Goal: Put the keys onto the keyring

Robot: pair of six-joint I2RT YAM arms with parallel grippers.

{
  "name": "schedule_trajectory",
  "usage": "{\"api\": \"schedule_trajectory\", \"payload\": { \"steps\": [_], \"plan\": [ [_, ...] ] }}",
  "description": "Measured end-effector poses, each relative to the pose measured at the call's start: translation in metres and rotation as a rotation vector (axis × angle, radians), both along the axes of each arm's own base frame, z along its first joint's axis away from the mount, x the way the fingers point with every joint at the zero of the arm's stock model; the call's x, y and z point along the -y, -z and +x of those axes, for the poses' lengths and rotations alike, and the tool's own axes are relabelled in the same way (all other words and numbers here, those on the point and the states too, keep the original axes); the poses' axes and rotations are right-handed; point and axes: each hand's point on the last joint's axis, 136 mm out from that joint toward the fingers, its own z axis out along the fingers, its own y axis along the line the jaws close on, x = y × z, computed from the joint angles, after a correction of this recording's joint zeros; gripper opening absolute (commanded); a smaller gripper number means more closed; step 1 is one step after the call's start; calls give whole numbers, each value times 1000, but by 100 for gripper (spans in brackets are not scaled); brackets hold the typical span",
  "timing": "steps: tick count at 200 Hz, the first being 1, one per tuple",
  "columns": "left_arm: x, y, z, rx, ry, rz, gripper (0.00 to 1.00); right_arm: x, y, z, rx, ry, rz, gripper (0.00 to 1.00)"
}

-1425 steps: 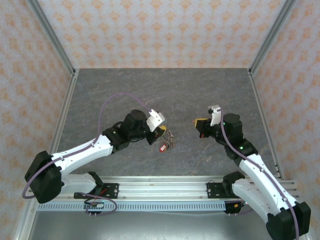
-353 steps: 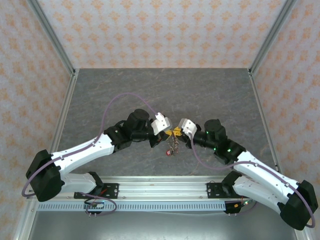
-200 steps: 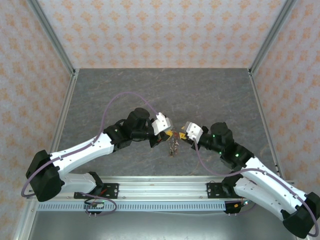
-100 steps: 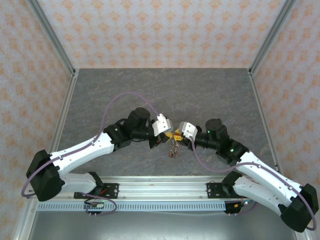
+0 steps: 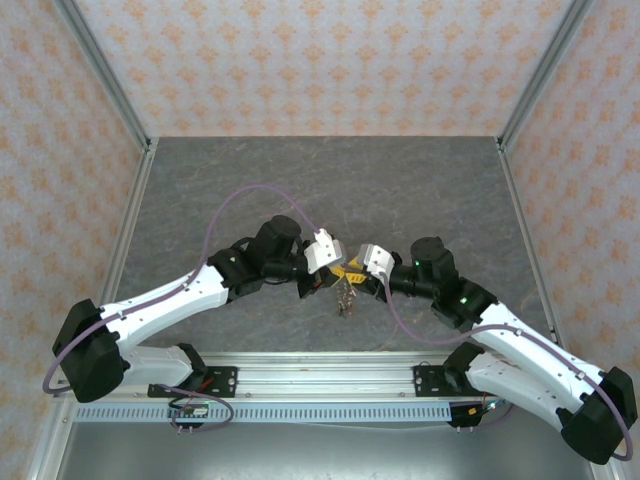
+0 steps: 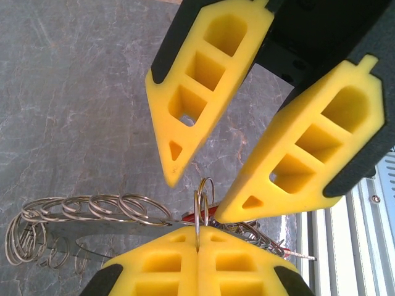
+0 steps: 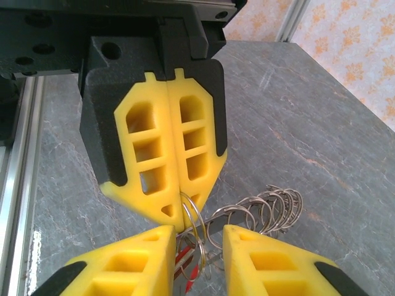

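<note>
Within left hand's point(image 6: 197, 237) pinch, keyring point(image 6: 196, 213)

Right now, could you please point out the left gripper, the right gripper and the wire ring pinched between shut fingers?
left gripper point(image 7: 178, 219), right wrist view: tips of its shut fingers.
right gripper point(image 6: 199, 198), left wrist view: gap between its open fingertips.
wire ring point(image 7: 192, 223), right wrist view: loop just below the shut fingertips.
</note>
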Motion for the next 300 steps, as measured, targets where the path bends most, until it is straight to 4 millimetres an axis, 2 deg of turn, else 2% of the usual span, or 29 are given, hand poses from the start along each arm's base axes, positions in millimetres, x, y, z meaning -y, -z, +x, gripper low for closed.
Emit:
{"api": "schedule_trajectory", "payload": {
  "steps": [51,76,91,99,125,171,189,209,233,252,275,300],
  "plan": [
    [0,1,0,-4,2,2,0,-1,6,2,-16,0,-14,19],
    [0,1,0,2,4,4,0,-2,7,2,-20,-3,-13,7],
    [0,2,1,9,4,9,8,-2,6,2,-19,-3,-12,0],
    [-1,2,1,12,2,13,9,-2,6,1,-20,-3,-13,0],
    [-1,2,3,23,-2,15,23,-1,7,-1,-36,-8,-26,0],
    [1,-5,6,51,7,18,25,1,2,-6,-69,-31,-86,0],
    [3,-6,7,53,17,29,24,2,0,-7,-73,-33,-98,0],
    [4,-4,6,46,31,42,18,3,1,-7,-85,-35,-115,0],
    [6,1,1,34,54,59,0,4,5,-8,-101,-35,-127,0],
    [6,3,-2,35,73,63,0,5,6,-8,-105,-33,-129,0],
    [7,2,-3,31,77,57,0,5,5,-7,-105,-26,-120,10],
    [7,3,-4,26,75,46,0,4,8,-6,-98,-17,-88,12]
  ]
}}
